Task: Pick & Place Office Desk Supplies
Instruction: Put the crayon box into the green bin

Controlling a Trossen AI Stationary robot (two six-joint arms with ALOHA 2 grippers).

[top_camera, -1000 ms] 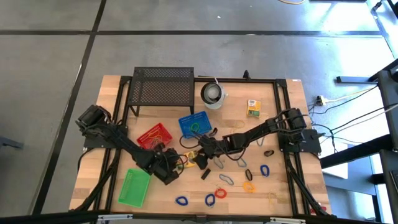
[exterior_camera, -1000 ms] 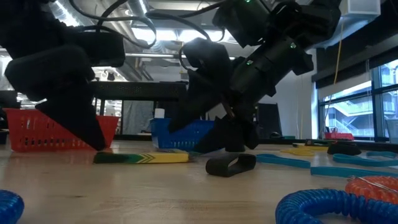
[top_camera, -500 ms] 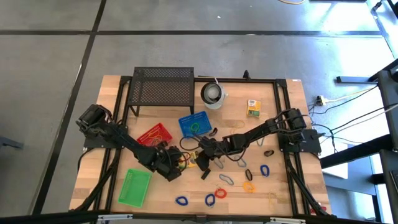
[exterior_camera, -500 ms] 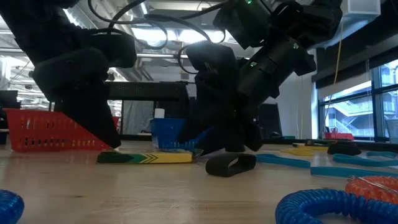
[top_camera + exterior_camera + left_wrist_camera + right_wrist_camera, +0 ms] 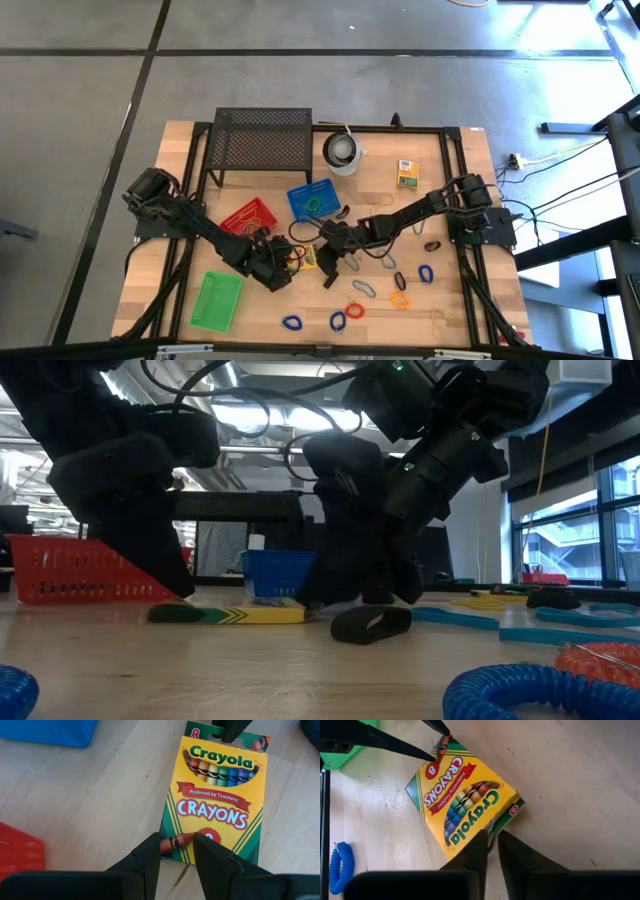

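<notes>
A yellow-and-green crayon box [image 5: 217, 800] lies flat on the table near its middle [image 5: 308, 258], face up. My left gripper [image 5: 176, 845] stands at the box's bottom end, part open over a reddish-brown crayon [image 5: 176, 841] printed on the box. My right gripper [image 5: 490, 842] is at the opposite end, the one with the brand lettering, shut on the box's edge. In the low view the box [image 5: 235, 615] rests flat under both dark arms. My left gripper holds no crayon; the one seen between its two fingertips is printed on the box. The gripper sits just over the box's bottom edge; whether it touches the box I cannot tell. My right gripper pinches the edge of the box's top end [image 5: 489, 826] between its two fingers, near the green flap. The fingers come slanting down from the table's right side. The box lies flat on the table.
A red basket [image 5: 247, 218], a blue basket [image 5: 310, 200] and a green basket [image 5: 217, 300] stand around the arms. The black mesh stand [image 5: 262, 140], white cup [image 5: 343, 152] and another crayon box [image 5: 407, 174] are at the far side. Coloured loops [image 5: 365, 288] and a black clip [image 5: 372, 624] lie nearby.
My right gripper has shut from wide open onto the box's top end. My left gripper has moved a little toward the box, its fingers staying part open. The box has stayed flat on the table.
</notes>
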